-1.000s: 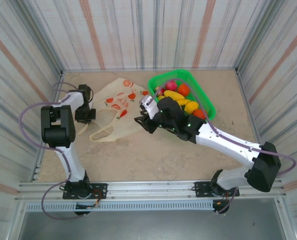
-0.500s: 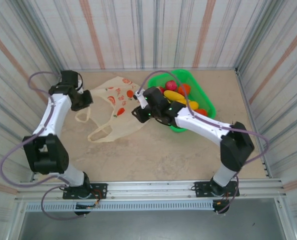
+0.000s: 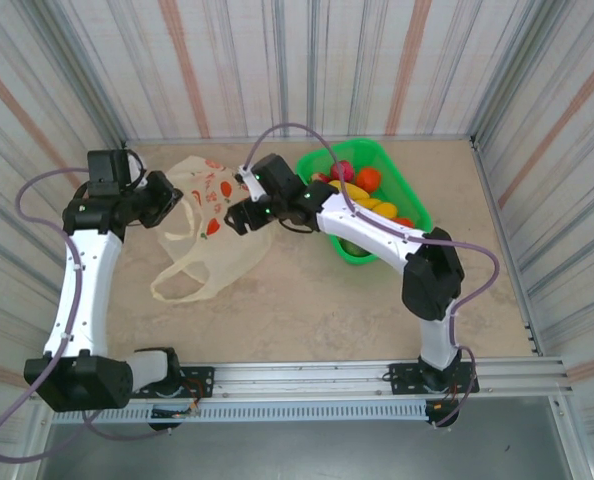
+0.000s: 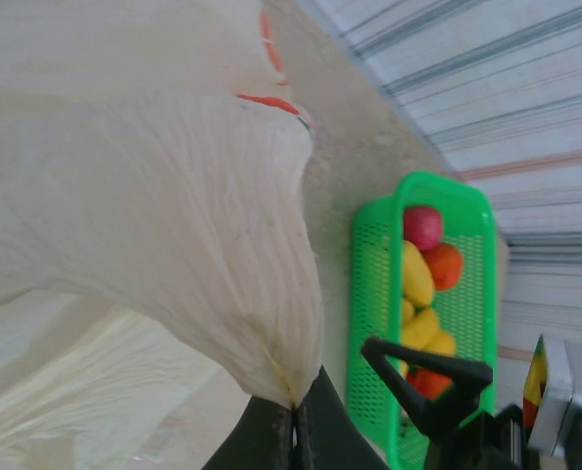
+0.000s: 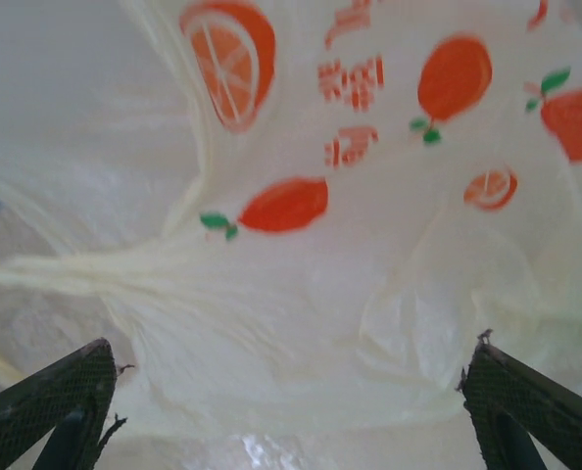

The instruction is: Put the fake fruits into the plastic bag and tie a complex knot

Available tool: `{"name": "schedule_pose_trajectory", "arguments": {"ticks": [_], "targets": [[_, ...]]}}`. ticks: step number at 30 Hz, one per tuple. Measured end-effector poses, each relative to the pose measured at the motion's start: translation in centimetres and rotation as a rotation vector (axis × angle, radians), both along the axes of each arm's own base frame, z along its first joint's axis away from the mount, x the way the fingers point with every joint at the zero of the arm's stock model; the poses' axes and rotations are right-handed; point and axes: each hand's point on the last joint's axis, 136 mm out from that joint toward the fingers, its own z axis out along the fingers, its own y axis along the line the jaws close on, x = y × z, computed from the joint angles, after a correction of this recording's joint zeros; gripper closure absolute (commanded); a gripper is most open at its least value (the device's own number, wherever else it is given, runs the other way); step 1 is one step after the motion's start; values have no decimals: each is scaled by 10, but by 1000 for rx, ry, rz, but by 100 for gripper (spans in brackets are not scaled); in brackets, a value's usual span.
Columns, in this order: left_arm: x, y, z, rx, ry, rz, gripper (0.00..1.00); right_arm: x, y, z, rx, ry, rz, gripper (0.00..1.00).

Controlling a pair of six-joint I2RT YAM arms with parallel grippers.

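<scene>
Left claw (image 3: pixel 165 196) is seen closed tight on the plastic bag (image 3: pixel 215 238) at the upper left of the overhead view. In the left wrist view its fingertips (image 4: pixel 264 443) are pressed together at the bottom edge, and a fold of the cream film is gathered between them and spread upward as a taut, wrinkled sheet across the left of the frame.

Right claw (image 3: pixel 239 216) is held wide open at the bag's right edge, near the top centre of the overhead view. In the right wrist view its two dark fingers (image 5: pixel 46 401) are set apart in the lower corners, with the bag's printed orange slices and red fruits shown between and above them; whether the film is touched cannot be told.

The bag is spread on the desk (image 3: pixel 307 310), and its loop handles (image 3: pixel 177 282) trail toward the lower left.

The fake fruits (image 3: pixel 362 192) are piled in a green basket (image 3: pixel 379 146) at the upper right of centre: a red round one (image 3: pixel 342 170), an orange one (image 3: pixel 368 178) and yellow bananas (image 3: pixel 349 190).
</scene>
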Motion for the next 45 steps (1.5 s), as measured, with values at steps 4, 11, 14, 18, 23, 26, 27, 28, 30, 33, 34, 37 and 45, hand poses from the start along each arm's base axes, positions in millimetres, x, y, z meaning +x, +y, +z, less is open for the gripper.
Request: {"name": "schedule_pose_trajectory", "arguments": {"ticks": [4, 11, 14, 18, 23, 26, 27, 28, 30, 33, 34, 37, 45], "targets": [[-6, -19, 4, -78, 9, -35, 100, 15, 30, 18, 78, 2, 35, 6], [-7, -33, 24, -159, -45, -77, 100, 25, 59, -24, 68, 111, 87, 9], [-11, -41, 33, -177, -73, -109, 100, 28, 57, -51, 2, 131, 87, 11], [-16, -54, 47, -199, -124, -166, 100, 45, 47, -80, -112, 101, 41, 23], [-24, -60, 54, -193, -150, -198, 100, 98, 12, -70, -166, 10, -54, 43], [-28, -61, 54, -186, -165, -210, 100, 131, -19, -51, -139, -22, -90, 40], [-29, -61, 52, -186, -163, -210, 100, 137, -27, -47, -127, -21, -88, 36], [-31, -61, 49, -186, -161, -210, 100, 143, -35, -42, -113, -22, -81, 32], [-31, -61, 42, -190, -153, -208, 100, 147, -47, -31, -83, -20, -50, 27], [-25, -63, 29, -209, -147, -198, 100, 126, -51, -19, -39, 7, 26, 26], [-23, -64, 24, -219, -143, -191, 100, 115, -50, -15, -23, 17, 50, 27], [-16, -67, 14, -235, -137, -175, 100, 78, -54, -6, 42, 42, 87, 35], [-4, -86, 16, -244, -172, -201, 100, 28, -79, 47, 350, 115, 149, 37]]}}
